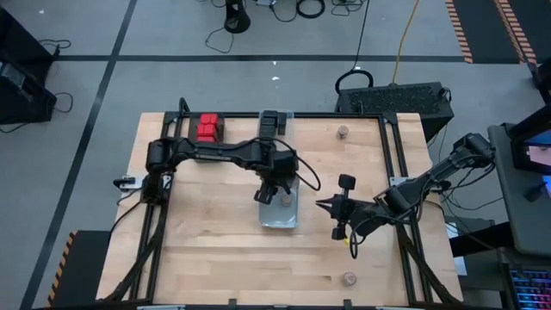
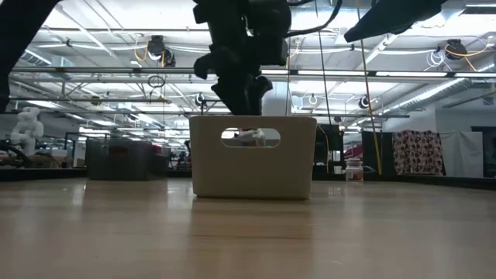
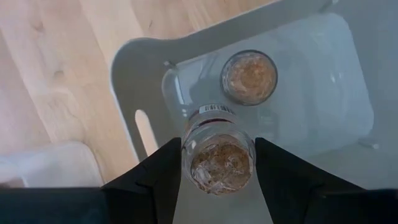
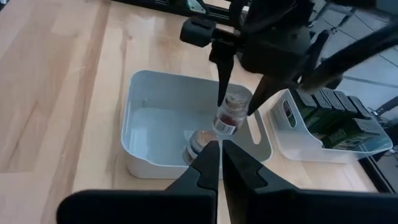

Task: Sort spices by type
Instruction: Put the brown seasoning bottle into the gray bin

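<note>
The left gripper point(image 3: 216, 163) pinches a small round brown-topped spice jar point(image 3: 217, 158) over the pale plastic bin point(image 3: 134, 68). Lower it beside the other jar point(image 3: 249, 76), then let go.

A light wooden bench point(image 1: 207, 250) with a dark frame carries two pale plastic bins set end to end in its middle: one point(image 1: 280, 217) nearer the front and one point(image 1: 274, 123) at the back edge. A cluster of red boxy spices point(image 1: 208, 128) lies in a dark bin near the back-left, and two small round jars stand alone, one point(image 1: 343, 132) back-right and one point(image 1: 349, 278) front-right.
</note>
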Action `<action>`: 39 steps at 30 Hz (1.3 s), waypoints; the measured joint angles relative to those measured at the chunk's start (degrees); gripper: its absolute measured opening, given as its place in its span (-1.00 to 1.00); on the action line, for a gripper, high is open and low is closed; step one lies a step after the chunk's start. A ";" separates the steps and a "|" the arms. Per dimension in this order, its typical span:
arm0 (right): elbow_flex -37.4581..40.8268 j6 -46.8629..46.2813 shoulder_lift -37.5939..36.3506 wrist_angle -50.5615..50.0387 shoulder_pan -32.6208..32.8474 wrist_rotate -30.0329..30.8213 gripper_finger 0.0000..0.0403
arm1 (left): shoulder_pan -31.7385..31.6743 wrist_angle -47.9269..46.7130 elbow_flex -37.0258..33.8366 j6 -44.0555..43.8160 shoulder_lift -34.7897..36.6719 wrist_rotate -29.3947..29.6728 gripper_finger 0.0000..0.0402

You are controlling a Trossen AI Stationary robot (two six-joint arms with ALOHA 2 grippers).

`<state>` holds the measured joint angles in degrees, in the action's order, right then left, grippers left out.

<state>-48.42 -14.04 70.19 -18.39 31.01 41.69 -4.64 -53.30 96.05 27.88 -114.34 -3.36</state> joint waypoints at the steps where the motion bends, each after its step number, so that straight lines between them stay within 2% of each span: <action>1: 0.00 0.09 0.00 0.00 -0.19 -0.02 -1.00 | -0.06 0.11 0.00 0.07 -0.37 -0.01 -0.06; 22: 0.04 1.26 0.02 0.04 -1.73 0.05 -1.00 | -1.73 1.78 0.04 1.44 -5.25 -2.49 -0.06; 39: 0.04 1.24 0.02 0.09 -1.73 0.03 -1.00 | -1.73 1.95 0.04 1.09 -5.97 -2.49 -0.06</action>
<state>-48.38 -12.80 70.22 -18.31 29.28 41.71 -6.37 -51.35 96.09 28.97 -120.31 -5.85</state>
